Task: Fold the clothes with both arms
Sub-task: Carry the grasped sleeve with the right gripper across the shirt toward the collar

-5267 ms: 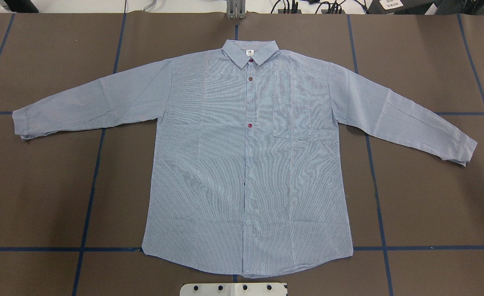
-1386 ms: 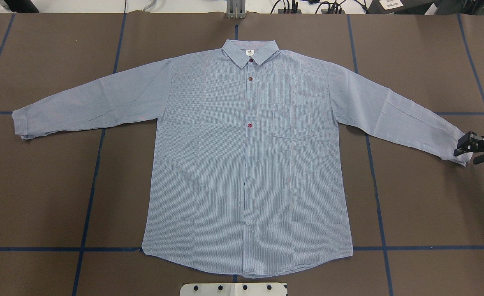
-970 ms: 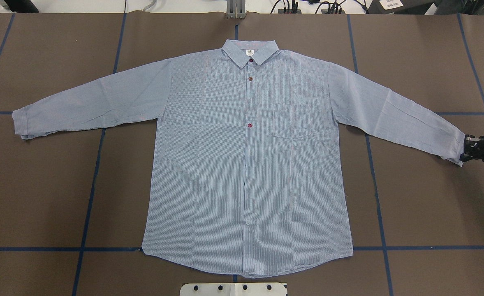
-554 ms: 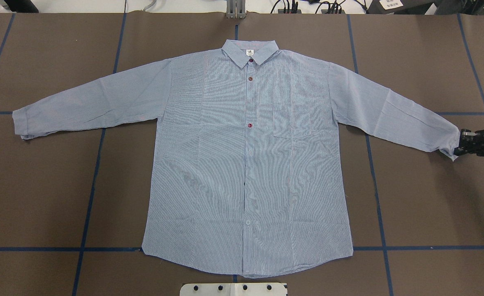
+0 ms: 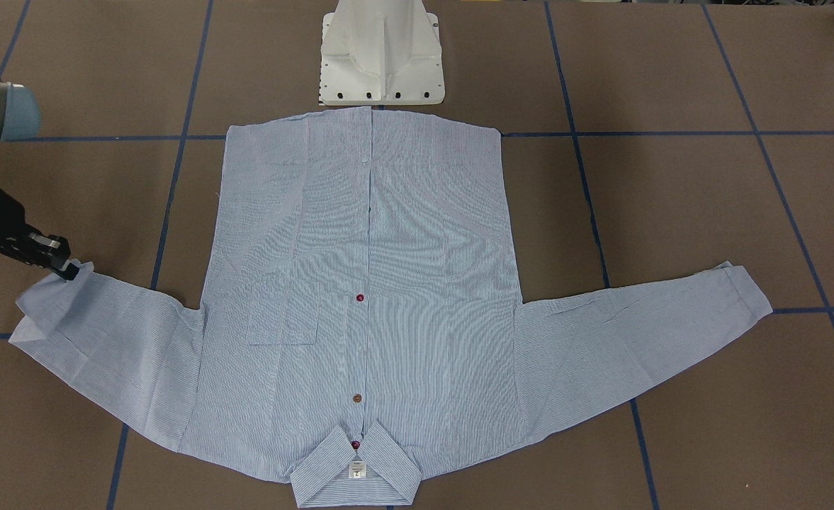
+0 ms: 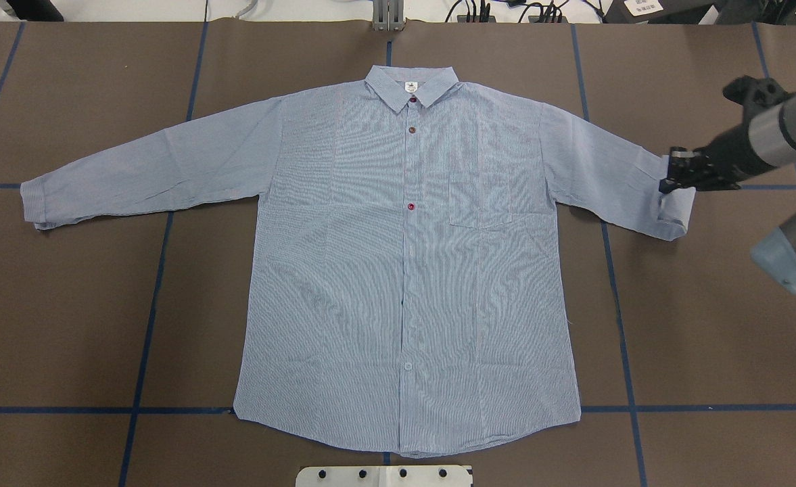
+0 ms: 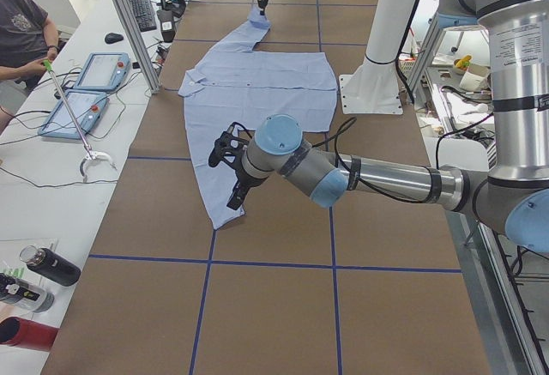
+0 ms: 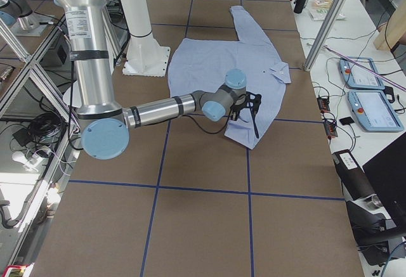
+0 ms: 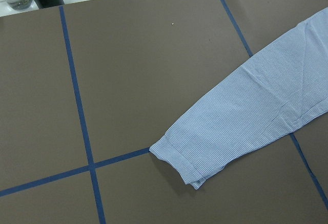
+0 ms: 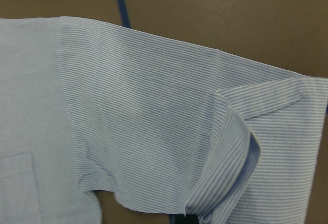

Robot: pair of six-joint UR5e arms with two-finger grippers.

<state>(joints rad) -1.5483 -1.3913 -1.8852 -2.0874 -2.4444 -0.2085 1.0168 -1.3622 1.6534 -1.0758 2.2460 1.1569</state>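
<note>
A fine stripe of light blue and white is recorded over the whole shirt [image 6: 343, 270], collar, pocket and sleeves alike. In the overhead view a small white neck label [image 6: 410, 86] is noted at its 12 o'clock. Dark red buttons [image 6: 411, 205] are seen below the label, with a brownish one between them and a pale button [image 6: 408, 366] toward 6 o'clock. The table covering [image 6: 66, 304] is plain brown, gridded with blue tape lines [image 6: 146, 325]. At 3 o'clock the right gripper [image 6: 669, 181] is black and the right arm [image 6: 786, 128] silver-grey, with a pale blue joint cap [image 6: 780, 260]. The pedestal base [image 5: 381, 57] is white.
</note>
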